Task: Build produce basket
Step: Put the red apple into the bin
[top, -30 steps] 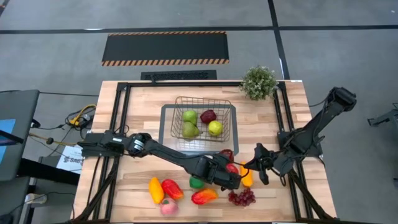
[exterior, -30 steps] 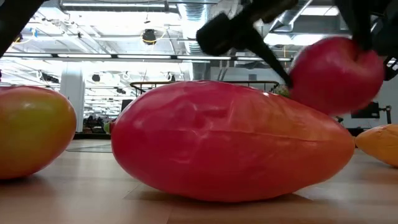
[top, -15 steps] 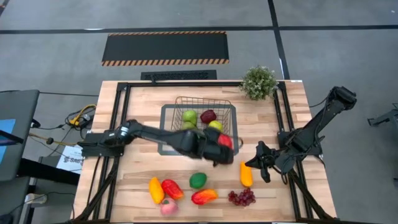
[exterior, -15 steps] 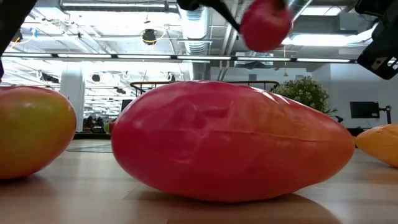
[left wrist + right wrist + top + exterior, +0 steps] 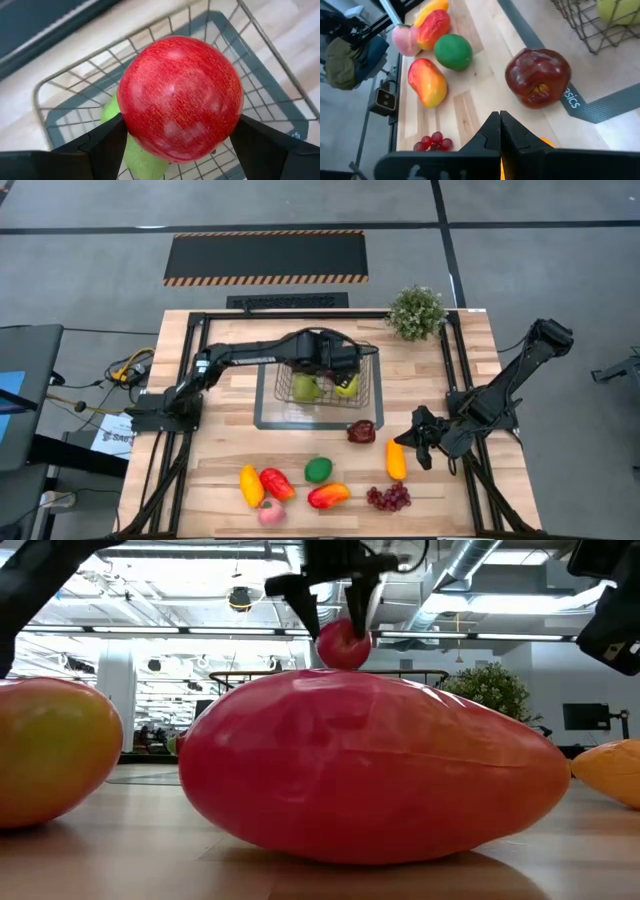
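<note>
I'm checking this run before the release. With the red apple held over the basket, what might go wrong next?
The left gripper holds the red apple above the basket, which already has green fruit in it. Dropped from here, it may bounce off that fruit and out. The basket seems light, so a bump from the gripper could shift it. The right gripper waits by the maroon fruit.

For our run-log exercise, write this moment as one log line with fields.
left gripper: shut on red apple, above wire basket | right gripper: shut, idle near maroon apple | stage: apple not yet released
</note>
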Motion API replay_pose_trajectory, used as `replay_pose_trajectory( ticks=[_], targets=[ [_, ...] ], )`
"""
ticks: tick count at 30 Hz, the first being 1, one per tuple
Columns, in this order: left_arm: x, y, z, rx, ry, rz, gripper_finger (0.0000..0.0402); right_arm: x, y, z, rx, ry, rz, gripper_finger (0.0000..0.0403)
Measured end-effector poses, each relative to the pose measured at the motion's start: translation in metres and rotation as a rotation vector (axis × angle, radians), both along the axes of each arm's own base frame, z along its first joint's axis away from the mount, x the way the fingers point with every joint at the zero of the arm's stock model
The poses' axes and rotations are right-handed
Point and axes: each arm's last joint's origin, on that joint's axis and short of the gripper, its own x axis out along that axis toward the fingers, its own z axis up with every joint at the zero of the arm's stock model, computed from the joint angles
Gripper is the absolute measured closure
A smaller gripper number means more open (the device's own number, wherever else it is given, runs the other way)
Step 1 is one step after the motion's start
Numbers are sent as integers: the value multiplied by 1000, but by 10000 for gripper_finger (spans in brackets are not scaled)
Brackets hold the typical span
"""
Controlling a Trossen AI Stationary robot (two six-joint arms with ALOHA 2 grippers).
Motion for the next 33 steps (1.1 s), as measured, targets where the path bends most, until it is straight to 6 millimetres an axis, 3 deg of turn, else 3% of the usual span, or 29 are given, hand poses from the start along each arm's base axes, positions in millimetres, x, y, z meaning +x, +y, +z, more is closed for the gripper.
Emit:
replay_pose_trajectory(
  ticks=[6,19,33],
  targets=[
    [-2,13,-32,-81,131,-29,105,2,-3,0,8,3,-31,392],
    [4,-10,-80,-187,168,-103,105,6,-11,-1,-6,16,-73,392],
    [16,-11,-93,-241,119,-158,102,7,-12,-2,-7,20,-76,392]
  ],
)
